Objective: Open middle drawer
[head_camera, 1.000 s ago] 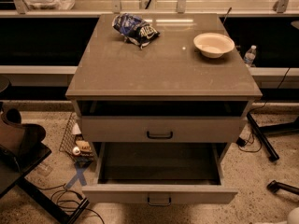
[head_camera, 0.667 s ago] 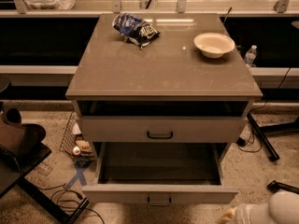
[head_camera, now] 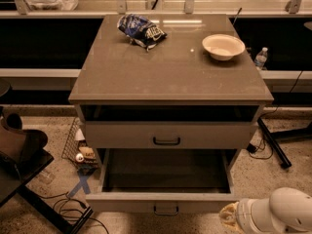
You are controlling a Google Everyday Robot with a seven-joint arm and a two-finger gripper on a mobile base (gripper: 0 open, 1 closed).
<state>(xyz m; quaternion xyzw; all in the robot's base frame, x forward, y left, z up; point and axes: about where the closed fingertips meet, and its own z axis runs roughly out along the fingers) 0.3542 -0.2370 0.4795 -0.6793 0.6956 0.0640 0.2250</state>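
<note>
The middle drawer (head_camera: 165, 202) is the low-fronted drawer with a small black bar handle (head_camera: 166, 210). It stands pulled far out of the grey-beige cabinet (head_camera: 170, 72), and its flat inside lies in shadow. Above it is the taller-fronted drawer (head_camera: 165, 134) with the same black handle, with a dark gap over it. No lower drawer front shows. My white arm (head_camera: 285, 213) enters at the bottom right. Its gripper end (head_camera: 230, 218) is just in front of the middle drawer's front, near its right end, apart from the handle.
A blue chip bag (head_camera: 141, 30) and a white bowl (head_camera: 223, 46) sit on the cabinet top. A water bottle (head_camera: 261, 57) stands behind at right. A wire basket (head_camera: 78, 147) and cables lie on the floor at left, by a dark stand (head_camera: 19, 165). Black stand legs (head_camera: 273, 140) are at right.
My arm has come into view at the bottom right and moved up and left toward the drawer's front corner. The drawers have not moved.
</note>
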